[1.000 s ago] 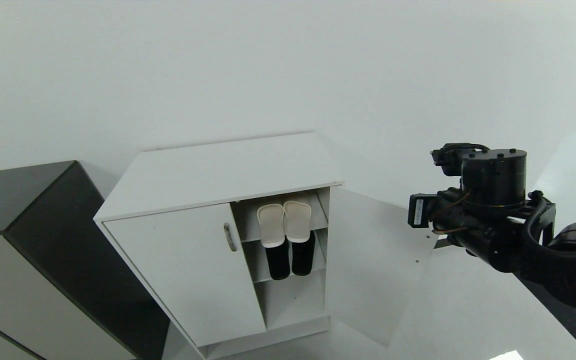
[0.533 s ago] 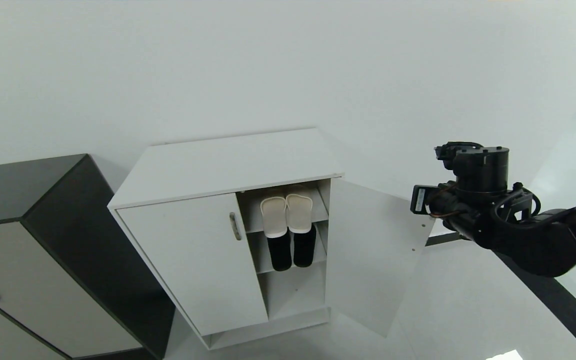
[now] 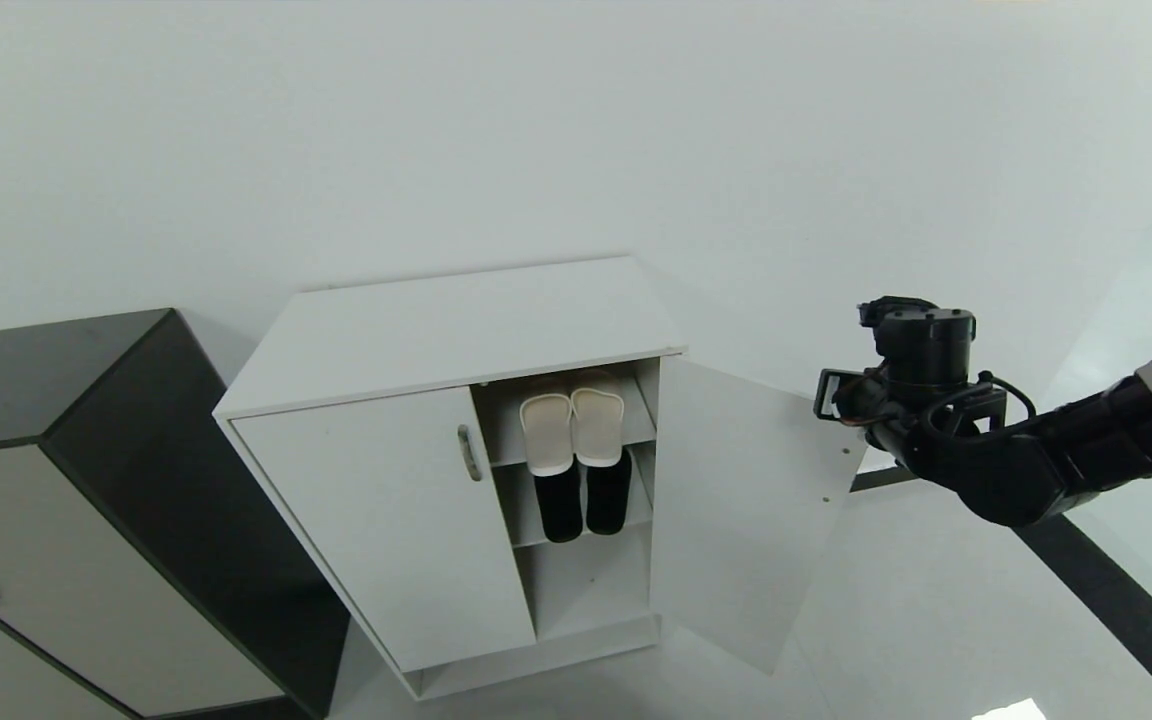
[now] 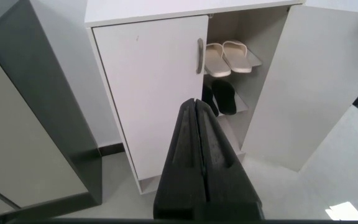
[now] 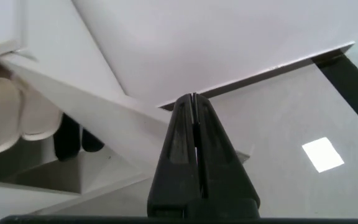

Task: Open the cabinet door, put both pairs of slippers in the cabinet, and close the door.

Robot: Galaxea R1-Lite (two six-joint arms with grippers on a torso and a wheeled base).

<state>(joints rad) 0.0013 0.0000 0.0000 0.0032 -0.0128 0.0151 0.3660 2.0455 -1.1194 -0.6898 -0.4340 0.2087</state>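
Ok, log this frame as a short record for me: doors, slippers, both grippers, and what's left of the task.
cabinet: white, left door shut, right door swung open
white slippers: upper shelf, side by side
black slippers: shelf just below
right gripper: shut, empty, near the right door's outer edge
left gripper: shut, empty, facing the cabinet front
left to do: close the right door

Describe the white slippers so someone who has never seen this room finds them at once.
Find the white cabinet beside the dark cabinet; its right door stands open. On the top shelf inside lie the white slippers, side by side, directly above a black pair.
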